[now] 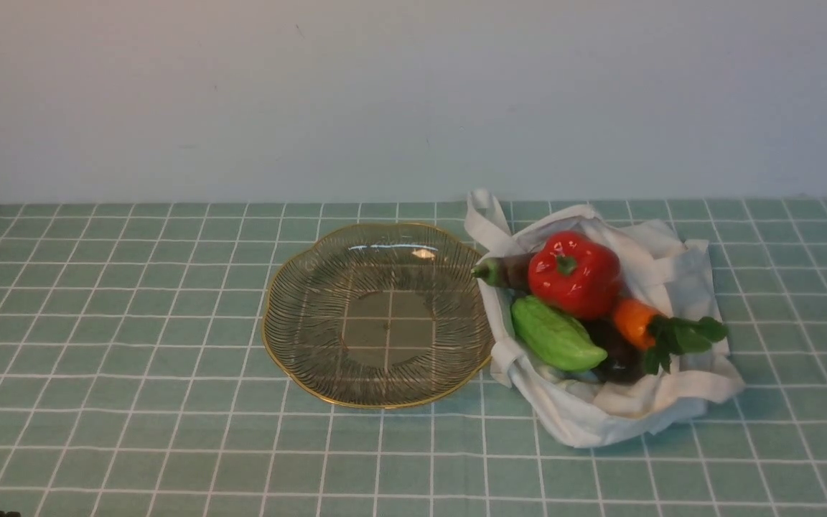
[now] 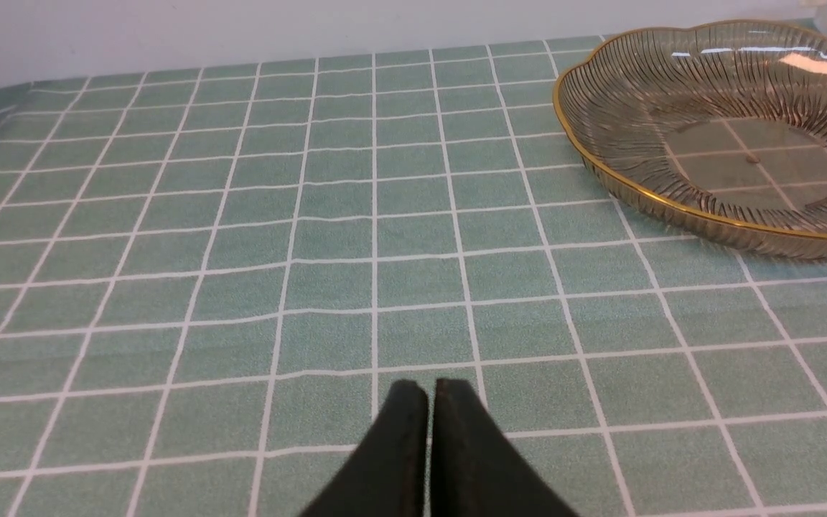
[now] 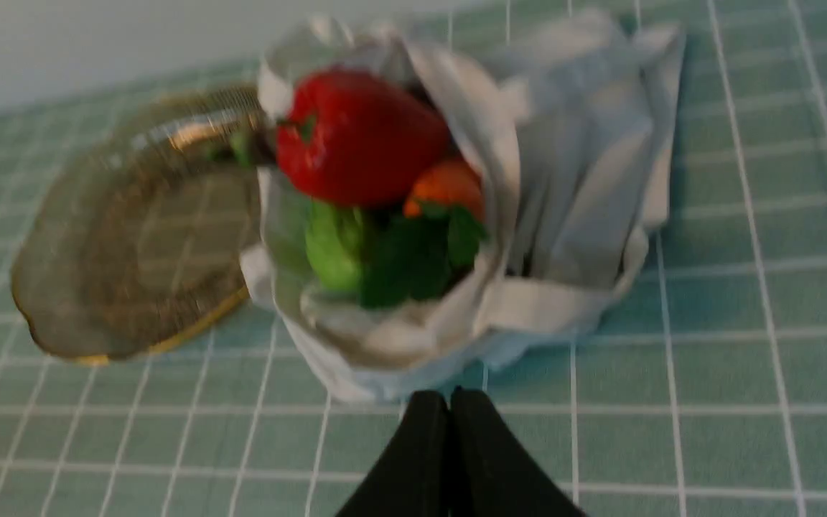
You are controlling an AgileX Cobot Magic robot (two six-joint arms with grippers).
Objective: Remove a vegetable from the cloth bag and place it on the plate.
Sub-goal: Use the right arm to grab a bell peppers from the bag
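On the right of the green checked tablecloth (image 1: 133,323), a soft white cloth bag (image 1: 672,273) lies slumped with its mouth open. The glossy red bell pepper (image 1: 575,274) with a short green stem sits on top of the pile inside, at the far side of the opening. It touches a light green ridged gourd (image 1: 555,334) on its near side and an orange carrot (image 1: 632,321) with green leaves to its right. A dark purple vegetable with a green tip (image 1: 503,271) pokes out leftward beside the pepper. The large round clear glass plate (image 1: 306,316), ribbed and gold-rimmed, stands just left of the bag, its edge against the fabric. The left gripper (image 2: 429,388) hovers over the cloth left of the plate, fingers clenched together. The right gripper (image 3: 449,398), likewise clenched, faces the bag from its near side, apart from it; that view is blurred.
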